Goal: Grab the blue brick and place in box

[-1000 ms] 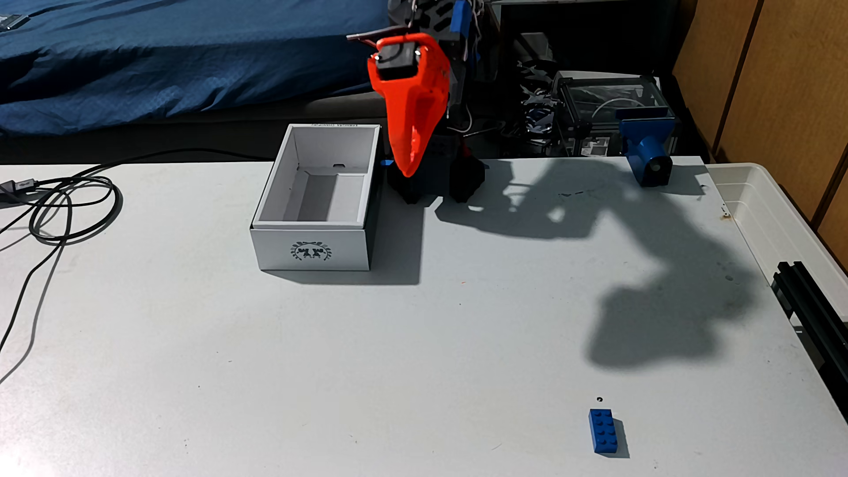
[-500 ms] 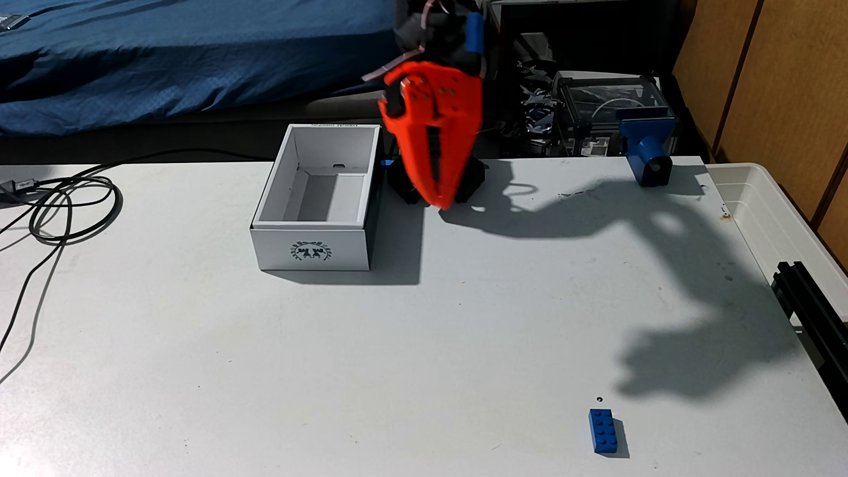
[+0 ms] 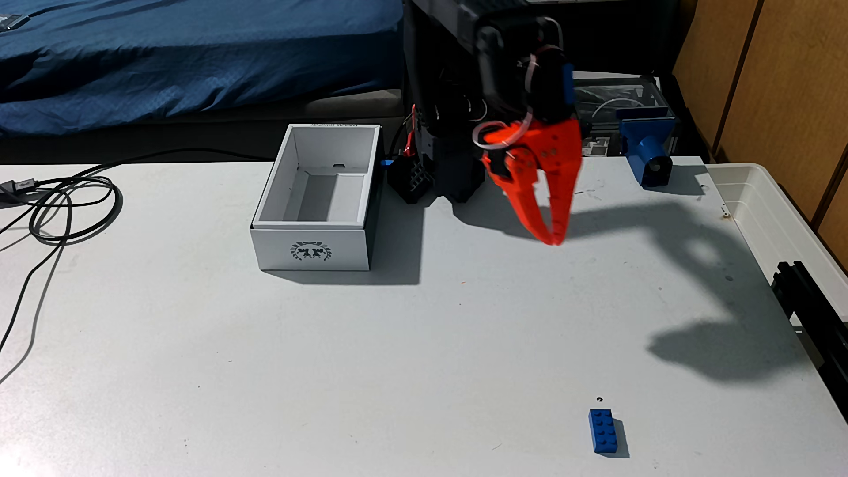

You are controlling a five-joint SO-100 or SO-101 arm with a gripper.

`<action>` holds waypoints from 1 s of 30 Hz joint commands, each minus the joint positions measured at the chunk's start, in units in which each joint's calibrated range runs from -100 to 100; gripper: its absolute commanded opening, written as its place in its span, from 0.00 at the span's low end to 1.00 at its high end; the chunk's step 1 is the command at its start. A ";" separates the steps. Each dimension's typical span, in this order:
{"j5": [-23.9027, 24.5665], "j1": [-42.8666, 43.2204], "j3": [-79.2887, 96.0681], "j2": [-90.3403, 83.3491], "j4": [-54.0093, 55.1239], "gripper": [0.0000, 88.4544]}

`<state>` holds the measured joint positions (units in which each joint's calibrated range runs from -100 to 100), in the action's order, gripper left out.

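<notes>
The orange hand (image 3: 553, 238) hangs above the bench (image 3: 413, 367) with its two fingers meeting at the tips, and it holds nothing. The blue brick (image 3: 603, 431) lies flat on the bench well below the hand, toward the near edge. The box (image 3: 312, 247) stands open to the left of the hand in the fixed view.

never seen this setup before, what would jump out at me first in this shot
The bright orange gripper stands out most, hanging above the white table right of centre in the fixed view, its fingertips touching with a gap higher up. Left of it in that view sits the open white box with a dark wreath emblem on its front. Far off near the bottom right edge lies the small blue brick, alone and studs up.
</notes>
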<state>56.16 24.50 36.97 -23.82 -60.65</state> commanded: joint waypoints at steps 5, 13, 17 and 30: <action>4.43 1.28 -11.50 10.41 2.44 0.01; 9.59 -0.21 -21.53 18.53 2.87 0.01; 9.64 -0.88 -24.81 20.65 2.87 0.01; 10.38 -5.33 -24.10 27.41 18.99 0.01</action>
<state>66.11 19.93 14.98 3.38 -44.31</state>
